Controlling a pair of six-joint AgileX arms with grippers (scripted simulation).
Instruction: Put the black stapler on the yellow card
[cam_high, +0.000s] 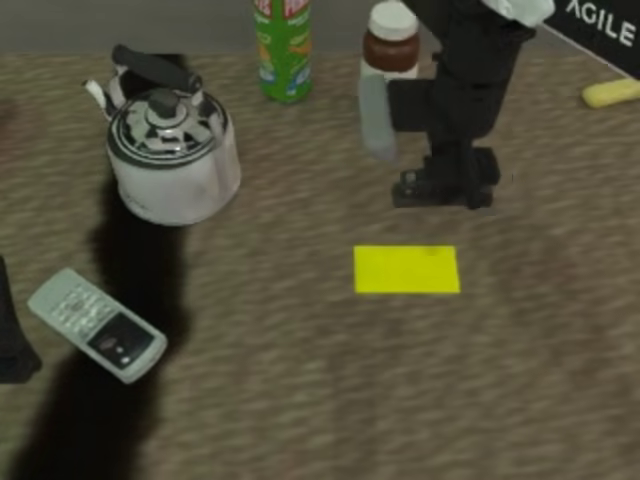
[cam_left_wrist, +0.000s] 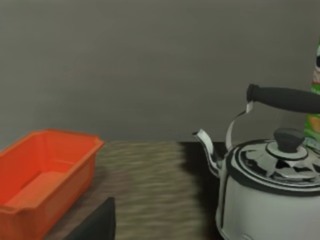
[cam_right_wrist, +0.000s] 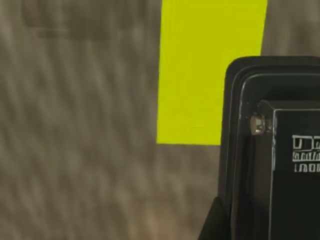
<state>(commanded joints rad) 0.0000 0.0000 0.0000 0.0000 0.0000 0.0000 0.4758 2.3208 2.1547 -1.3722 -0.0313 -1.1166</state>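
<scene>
The right gripper (cam_high: 443, 185) has its fingers clenched on the black stapler (cam_high: 442, 190), holding it above the table (cam_high: 300, 400), just beyond the yellow card's (cam_high: 407, 270) far edge. The right wrist view shows the stapler (cam_right_wrist: 272, 150) close up, partly overlapping the card (cam_right_wrist: 200, 70) lying flat below. The left arm sits parked at the table's left edge; I cannot tell its fingers' state. A kettle (cam_high: 172, 150), remote control (cam_high: 97, 325), green can (cam_high: 284, 50), jar (cam_high: 390, 45) and orange tray (cam_left_wrist: 45, 175) stand around.
</scene>
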